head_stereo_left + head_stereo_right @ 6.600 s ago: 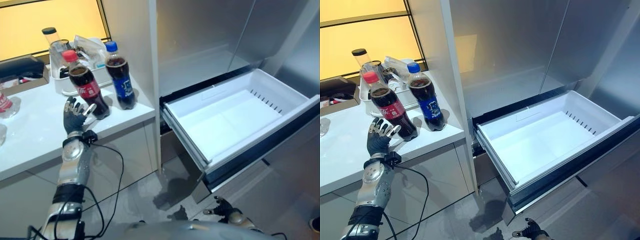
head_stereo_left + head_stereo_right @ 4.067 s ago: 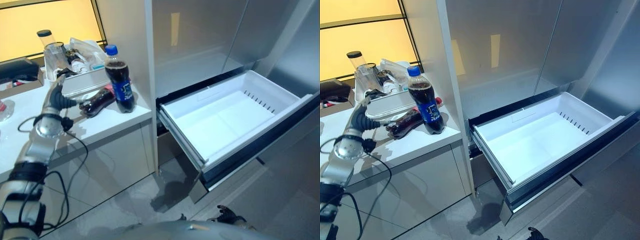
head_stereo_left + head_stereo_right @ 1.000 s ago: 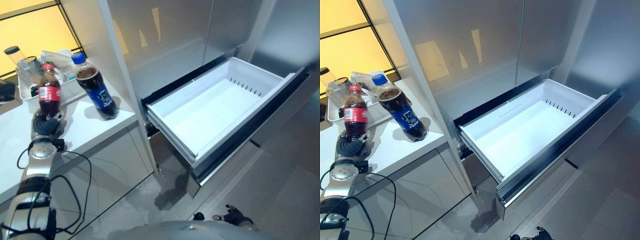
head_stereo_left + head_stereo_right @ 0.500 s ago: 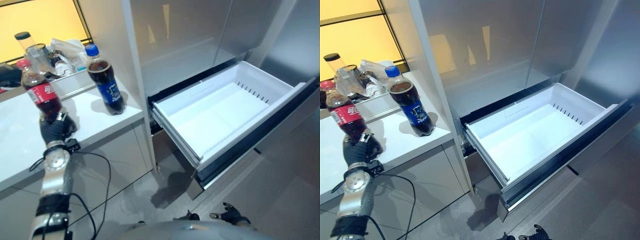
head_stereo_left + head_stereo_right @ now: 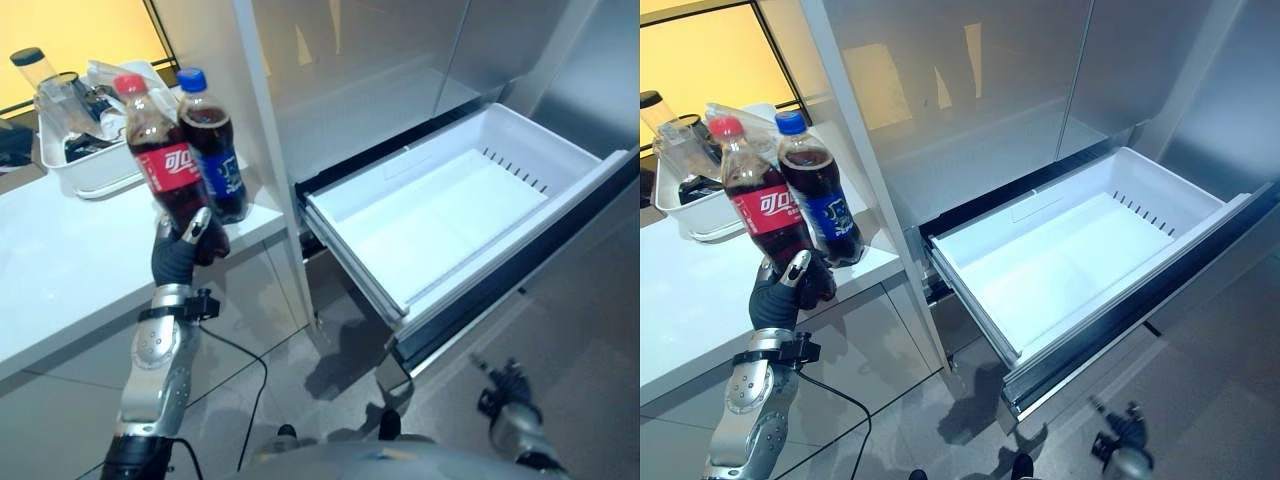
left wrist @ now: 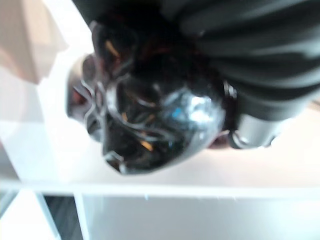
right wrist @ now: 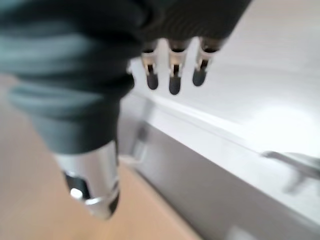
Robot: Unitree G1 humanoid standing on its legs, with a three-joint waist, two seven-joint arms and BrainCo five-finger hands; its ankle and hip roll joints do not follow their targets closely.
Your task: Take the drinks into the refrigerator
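One bottle is now off the surface: the left hand (image 5: 180,252) is curled round the base of the red-labelled cola bottle (image 5: 165,165) and has raised it clear of the white surface (image 5: 60,270), where half a second ago the same hand held it lower and further toward the robot's left. In the left wrist view the bottle's dark ribbed bottom fills the space just past the hand's cover. Just behind the held bottle, on its far side from the hand, the blue-labelled cola bottle (image 5: 212,150) stands upright near the surface's edge, not yet picked up. Beyond both sits a white tub of kitchen oddments (image 5: 85,165). Well off to the hand's right, the refrigerator drawer (image 5: 455,215) is pulled out with its white bin bare. The right hand (image 7: 172,75) hangs low beside the drawer front, its fingers straight and holding nothing. By my reading the lift is done and the carry across to the drawer comes next; the second bottle remains to be fetched.
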